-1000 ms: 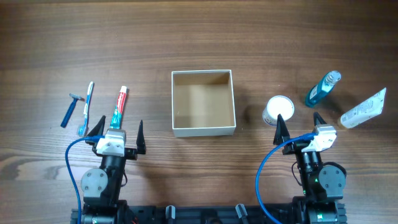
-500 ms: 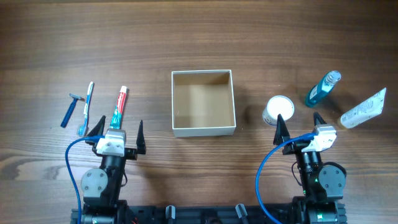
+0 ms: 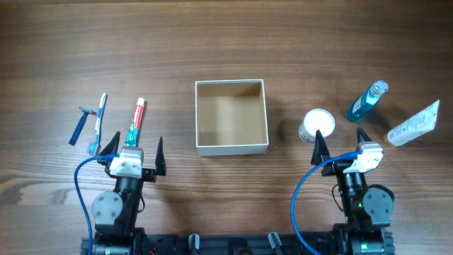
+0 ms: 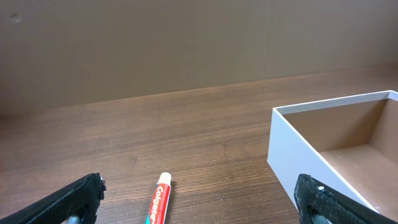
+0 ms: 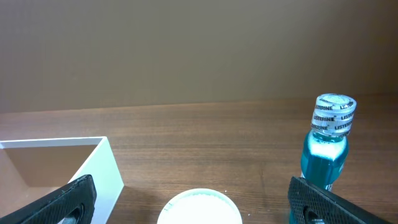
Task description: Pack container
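Observation:
The container (image 3: 231, 146), a square white-walled box with a tan inside, stands empty at the table's middle; it also shows in the left wrist view (image 4: 292, 140) and in the right wrist view (image 5: 102, 168). A red toothpaste tube (image 3: 136, 122) (image 4: 158, 202) lies just ahead of my open left gripper (image 3: 134, 150) (image 4: 199, 202). A toothbrush (image 3: 98, 123) and blue razor (image 3: 78, 126) lie further left. My open right gripper (image 3: 340, 142) (image 5: 193, 205) sits just behind a round white jar (image 3: 316, 125) (image 5: 199, 210). A blue mouthwash bottle (image 3: 367, 101) (image 5: 326, 146) and a white tube (image 3: 414, 123) lie to the right.
Dark wooden table (image 3: 226, 42). Both arm bases (image 3: 117, 205) (image 3: 361, 205) stand at the near edge with blue cables. A brown wall (image 4: 186, 43) rises behind the table in the wrist views.

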### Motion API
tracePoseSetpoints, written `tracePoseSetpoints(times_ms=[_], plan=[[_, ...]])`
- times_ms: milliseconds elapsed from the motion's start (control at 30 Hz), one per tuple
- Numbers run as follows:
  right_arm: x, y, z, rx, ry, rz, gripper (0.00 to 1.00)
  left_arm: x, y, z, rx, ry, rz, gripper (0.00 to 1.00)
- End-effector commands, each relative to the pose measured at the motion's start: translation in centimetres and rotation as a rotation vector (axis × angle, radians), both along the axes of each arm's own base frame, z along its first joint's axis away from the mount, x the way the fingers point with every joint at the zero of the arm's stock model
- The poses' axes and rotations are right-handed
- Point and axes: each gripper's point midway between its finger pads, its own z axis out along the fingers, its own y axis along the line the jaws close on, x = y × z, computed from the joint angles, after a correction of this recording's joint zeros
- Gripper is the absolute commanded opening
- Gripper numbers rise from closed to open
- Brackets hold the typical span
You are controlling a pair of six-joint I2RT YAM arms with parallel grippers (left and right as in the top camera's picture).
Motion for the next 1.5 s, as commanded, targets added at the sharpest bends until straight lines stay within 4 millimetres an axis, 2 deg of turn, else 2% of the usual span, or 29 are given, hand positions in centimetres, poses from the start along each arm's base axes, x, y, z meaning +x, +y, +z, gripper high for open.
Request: tracePoseSetpoints(times_ms=[0,500,567,667,733,967,1000,1133,1300,1367,1400,1467], plan=[[0.0,0.2,0.0,0.001,-0.001,0.013,1.00,0.0,-0.1,-0.3,0.016,0.002,-0.003,1.00],[0.0,0.2,0.0,0.005,-0.001,0.014,1.00,0.0,-0.1,0.0,0.016,-0.007,-0.003,1.00],[0.0,0.3,0.0,0.055,0.002,0.013,1.00,-0.1,-1.1,0.3,0.010,-0.019,-0.062,1.00],[-0.1,0.5,0.6,0.058,-0.016,0.029,1.00,-0.1,-1.1,1.1,-0.077,-0.043,-0.058,1.00],[-0.2,0.7,1.7,0.058,-0.036,0.041,1.00,-0.2,-1.0,2.0,-0.114,-0.056,-0.055,1.00],[0.0,0.8,4.9,0.053,-0.022,0.044,1.00,0.1,-0.8,7.3,-0.151,-0.063,-0.037,1.00],[0.5,0.8,6.0,0.046,0.005,0.043,1.00,0.6,-0.8,8.1,-0.150,-0.028,-0.034,1.00],[2.9,0.8,7.7,0.047,0.175,0.040,1.00,2.6,-0.9,10.2,-0.164,0.140,-0.020,1.00],[5.2,1.0,8.9,0.050,0.473,0.039,1.00,4.2,-1.2,10.8,-0.158,0.475,-0.002,1.00],[5.0,1.1,8.7,0.051,0.582,0.042,1.00,4.2,-1.8,11.2,-0.165,0.568,-0.028,1.00],[4.5,1.7,8.7,0.064,0.670,0.073,1.00,4.1,-2.4,11.8,-0.175,0.621,-0.053,1.00],[3.8,2.9,9.1,0.074,0.709,0.148,1.00,3.6,-3.7,12.0,-0.203,0.651,-0.126,1.00]])
